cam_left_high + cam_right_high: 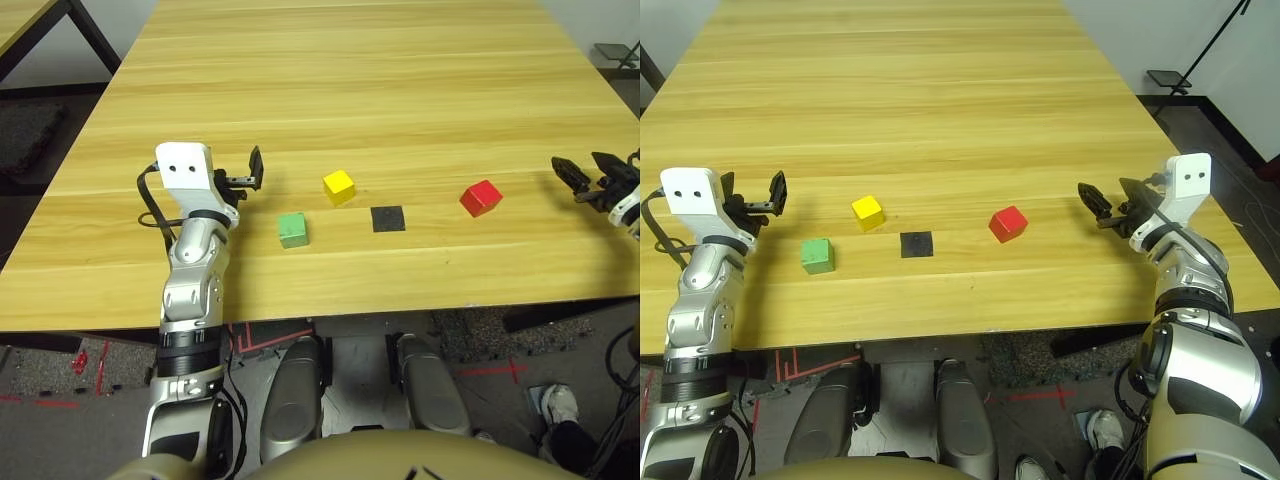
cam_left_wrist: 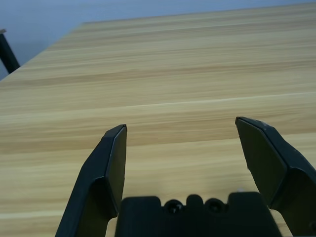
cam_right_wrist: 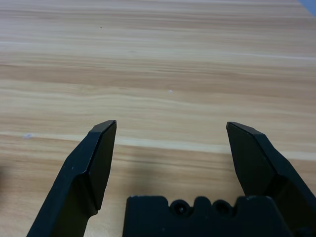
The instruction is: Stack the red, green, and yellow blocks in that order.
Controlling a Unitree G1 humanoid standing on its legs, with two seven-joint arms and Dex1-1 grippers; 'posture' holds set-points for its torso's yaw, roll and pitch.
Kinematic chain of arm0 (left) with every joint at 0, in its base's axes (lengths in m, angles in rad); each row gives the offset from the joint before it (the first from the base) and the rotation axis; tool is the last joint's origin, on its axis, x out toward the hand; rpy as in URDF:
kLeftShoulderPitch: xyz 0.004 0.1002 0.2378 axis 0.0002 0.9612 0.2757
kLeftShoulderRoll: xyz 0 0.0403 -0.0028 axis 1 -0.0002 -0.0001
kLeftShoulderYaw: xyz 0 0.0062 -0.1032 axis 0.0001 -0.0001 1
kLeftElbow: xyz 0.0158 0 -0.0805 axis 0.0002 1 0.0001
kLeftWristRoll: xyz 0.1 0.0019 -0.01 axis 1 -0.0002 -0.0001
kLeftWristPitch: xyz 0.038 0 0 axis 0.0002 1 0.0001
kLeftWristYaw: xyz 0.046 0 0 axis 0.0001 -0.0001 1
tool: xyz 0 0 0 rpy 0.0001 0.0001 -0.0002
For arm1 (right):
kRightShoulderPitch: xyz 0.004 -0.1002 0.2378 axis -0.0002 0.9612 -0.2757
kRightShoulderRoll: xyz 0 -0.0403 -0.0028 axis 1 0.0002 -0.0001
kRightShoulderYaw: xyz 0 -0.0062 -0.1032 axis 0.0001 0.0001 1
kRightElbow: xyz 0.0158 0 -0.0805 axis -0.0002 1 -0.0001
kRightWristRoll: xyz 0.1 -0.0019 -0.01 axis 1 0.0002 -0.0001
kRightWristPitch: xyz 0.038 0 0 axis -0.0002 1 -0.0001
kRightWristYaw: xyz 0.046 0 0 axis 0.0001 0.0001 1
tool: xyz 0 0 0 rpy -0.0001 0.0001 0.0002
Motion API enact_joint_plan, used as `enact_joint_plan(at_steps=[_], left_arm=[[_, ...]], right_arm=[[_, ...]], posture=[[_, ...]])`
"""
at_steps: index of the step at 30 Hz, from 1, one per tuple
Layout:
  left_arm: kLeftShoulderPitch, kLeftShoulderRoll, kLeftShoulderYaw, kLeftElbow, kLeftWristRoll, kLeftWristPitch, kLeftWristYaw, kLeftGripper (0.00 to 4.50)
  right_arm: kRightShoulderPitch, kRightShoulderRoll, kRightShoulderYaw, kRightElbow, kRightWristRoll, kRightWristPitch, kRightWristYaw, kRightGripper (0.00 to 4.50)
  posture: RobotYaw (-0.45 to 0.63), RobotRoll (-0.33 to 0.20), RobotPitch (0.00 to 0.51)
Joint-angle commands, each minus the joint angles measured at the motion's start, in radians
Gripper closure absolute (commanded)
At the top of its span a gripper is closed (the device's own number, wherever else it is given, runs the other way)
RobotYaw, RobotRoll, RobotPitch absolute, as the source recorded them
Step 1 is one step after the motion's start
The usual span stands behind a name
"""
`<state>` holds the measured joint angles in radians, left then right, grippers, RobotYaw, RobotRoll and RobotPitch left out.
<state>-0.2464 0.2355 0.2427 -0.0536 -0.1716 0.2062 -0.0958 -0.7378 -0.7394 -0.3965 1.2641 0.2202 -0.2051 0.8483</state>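
Three small cubes lie apart on the wooden table (image 1: 400, 90) near its front edge. The green block (image 1: 292, 229) is leftmost, the yellow block (image 1: 339, 186) sits a little behind and right of it, and the red block (image 1: 481, 197) is further right. My left gripper (image 1: 250, 172) hovers open, just left of the green and yellow blocks. In the left wrist view the left gripper (image 2: 180, 123) has only bare table between its fingers. My right gripper (image 1: 1102, 195) stands open to the right of the red block (image 1: 1008, 223), holding nothing. The right wrist view shows the right gripper (image 3: 170, 123) open over wood.
A thin flat black square (image 1: 388, 218) lies on the table between the yellow and red blocks. The table's front edge runs close below the blocks. Another table's dark leg (image 1: 90, 35) stands at the far left.
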Motion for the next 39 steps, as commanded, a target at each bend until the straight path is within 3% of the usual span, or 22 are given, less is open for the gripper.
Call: enact_joint_plan(at_steps=[1, 5, 12, 16, 29, 39], left_arm=[[0.035, 0.021, 0.012, 0.024, 0.001, -0.028, -0.023, 0.02], [0.023, 0.044, 0.0, -0.057, -0.061, 0.048, -0.091, 0.02], [-0.114, 0.198, -0.042, -0.132, -0.21, 0.293, -0.299, 0.02], [-0.171, 0.242, -0.064, -0.146, -0.24, 0.372, -0.341, 0.02], [-0.178, 0.211, -0.088, -0.227, -0.236, 0.432, -0.292, 0.02], [-0.131, 0.192, -0.075, -0.307, -0.24, 0.47, -0.238, 0.02]], right_arm=[[0.001, -0.018, -0.004, -0.005, 0.004, -0.002, -0.012, 0.0], [-0.054, -0.045, 0.075, -0.013, -0.067, 0.01, 0.082, 0.0], [-0.149, -0.092, 0.35, -0.046, -0.256, -0.05, 0.529, 0.0], [-0.224, -0.083, 0.47, -0.038, -0.343, -0.12, 0.679, 0.0], [-0.417, -0.009, 0.658, 0.038, -0.55, -0.266, 0.632, 0.0], [-0.464, 0.052, 0.704, 0.065, -0.614, -0.314, 0.592, 0.0]], posture=[[0.1, -0.134, 0.123], [0.12, -0.115, 0.11], [0.13, -0.133, 0.108], [0.15, -0.148, 0.109], [0.25, -0.179, 0.092], [0.3, -0.19, 0.092]])
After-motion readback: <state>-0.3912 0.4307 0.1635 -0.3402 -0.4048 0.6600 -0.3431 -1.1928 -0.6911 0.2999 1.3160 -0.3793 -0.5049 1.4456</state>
